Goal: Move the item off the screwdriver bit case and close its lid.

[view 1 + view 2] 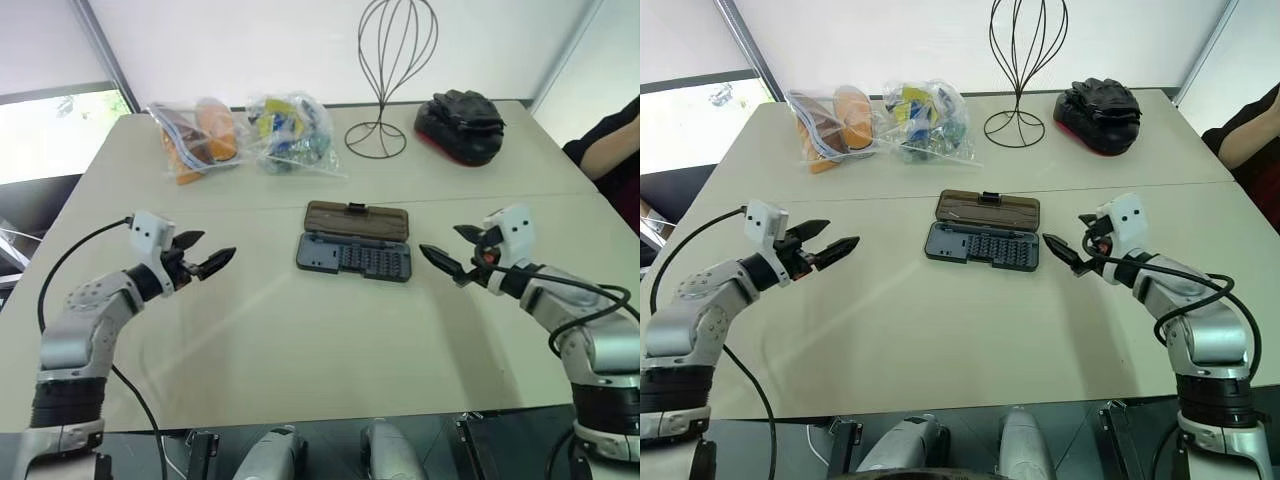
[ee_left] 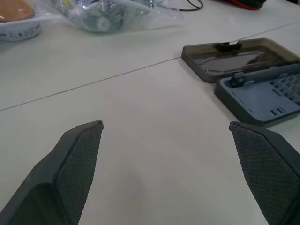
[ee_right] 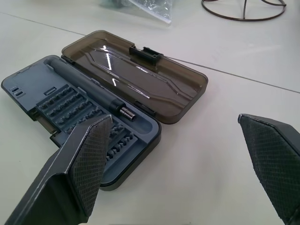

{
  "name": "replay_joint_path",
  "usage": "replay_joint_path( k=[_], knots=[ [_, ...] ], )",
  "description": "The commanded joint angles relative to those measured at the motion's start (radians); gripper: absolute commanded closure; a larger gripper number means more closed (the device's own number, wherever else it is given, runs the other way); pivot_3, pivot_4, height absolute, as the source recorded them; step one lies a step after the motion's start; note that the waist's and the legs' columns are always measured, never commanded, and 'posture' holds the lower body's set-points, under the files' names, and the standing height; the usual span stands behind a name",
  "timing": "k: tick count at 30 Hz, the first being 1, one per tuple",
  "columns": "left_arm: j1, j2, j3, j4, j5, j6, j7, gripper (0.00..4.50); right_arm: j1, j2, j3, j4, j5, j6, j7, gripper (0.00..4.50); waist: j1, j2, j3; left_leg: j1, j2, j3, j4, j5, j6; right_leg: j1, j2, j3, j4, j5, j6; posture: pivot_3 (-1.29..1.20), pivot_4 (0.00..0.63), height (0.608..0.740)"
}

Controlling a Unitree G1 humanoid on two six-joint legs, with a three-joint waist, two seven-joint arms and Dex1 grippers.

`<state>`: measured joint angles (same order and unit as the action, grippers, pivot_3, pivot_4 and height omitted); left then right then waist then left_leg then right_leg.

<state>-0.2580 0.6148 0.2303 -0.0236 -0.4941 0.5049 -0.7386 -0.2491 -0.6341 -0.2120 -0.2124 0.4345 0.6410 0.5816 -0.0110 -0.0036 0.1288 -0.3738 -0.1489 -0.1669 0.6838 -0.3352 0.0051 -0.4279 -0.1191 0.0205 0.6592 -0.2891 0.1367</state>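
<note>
The screwdriver bit case is lying open in the middle of the pale table, its dark grey base nearest the robot and the lid folded flat on the far side, touching the base along the hinge; the black latch tab is sitting on the lid's far long edge; a slim dark driver handle is resting in the base beside the rows of bits, and nothing is lying on top of the case.

The left gripper is hovering above the table to the left of the case, well apart from it, its two black fingers spread wide and holding nothing; the right gripper is hovering just to the right of the case's right end, near it but not touching, its fingers likewise spread wide and empty; the case is lying between the two grippers.

Along the far edge, two clear plastic bags of small items, a wire stand and a bulky black-and-red object are sitting well apart from the case; a person's dark sleeve is showing at the right edge.
</note>
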Motion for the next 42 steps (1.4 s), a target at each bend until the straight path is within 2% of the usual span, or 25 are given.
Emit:
replay_joint_path(
  k=[1,23,27,30,36,42],
  knots=[
    [0.001,-0.007,0.052,-0.045,-0.059,0.008,-0.008,0.0,-0.001,0.003,-0.016,-0.04,0.008,-0.006,-0.008,0.06,0.0,0.0,0.0,0.0,0.0,0.0,0.0,0.0,0.0,0.0,0.0,0.0,0.0,0.0,0.0,0.0,0.15,0.74],
    [-0.024,-0.001,0.03,-0.017,-0.03,-0.009,-0.022,0.0,0.011,0.005,-0.024,-0.042,0.005,-0.016,-0.03,0.06,0.001,0.0,0.0,0.0,0.0,0.0,0.0,0.0,0.0,0.0,0.0,0.0,0.0,0.0,0.0,0.0,0.15,0.74],
    [-0.076,0.01,-0.003,0.036,-0.002,-0.038,-0.062,0.0,0.0,0.008,-0.022,-0.031,-0.001,-0.022,-0.037,0.06,0.001,0.0,0.0,0.0,0.0,0.0,0.0,0.0,0.0,0.0,0.0,0.0,0.0,0.0,0.0,0.0,0.15,0.74],
    [-0.173,0.011,-0.077,0.121,0.055,-0.1,-0.126,0.0,-0.022,0.011,-0.013,-0.011,-0.01,-0.028,-0.044,0.06,0.004,0.0,0.0,0.0,0.0,0.0,0.0,0.0,0.0,0.0,0.0,-0.001,0.0,0.0,0.0,0.0,0.15,0.74],
    [-0.447,-0.038,-0.251,0.385,0.177,-0.254,-0.301,0.0,-0.201,0.049,0.03,0.12,-0.036,0.027,-0.098,0.06,-0.003,0.0,0.0,-0.001,0.0,0.0,0.001,0.0,0.0,0.001,0.0,-0.001,-0.002,0.0,0.0,0.0,0.15,0.74],
    [-0.616,-0.108,-0.368,0.639,0.322,-0.499,-0.389,0.0,-0.535,0.121,0.175,0.52,-0.187,0.044,-0.159,0.06,-0.022,0.0,0.001,-0.001,0.001,0.002,-0.001,0.0,0.0,-0.002,0.0,-0.002,-0.001,0.0,0.0,0.0,0.15,0.74]
  ],
)
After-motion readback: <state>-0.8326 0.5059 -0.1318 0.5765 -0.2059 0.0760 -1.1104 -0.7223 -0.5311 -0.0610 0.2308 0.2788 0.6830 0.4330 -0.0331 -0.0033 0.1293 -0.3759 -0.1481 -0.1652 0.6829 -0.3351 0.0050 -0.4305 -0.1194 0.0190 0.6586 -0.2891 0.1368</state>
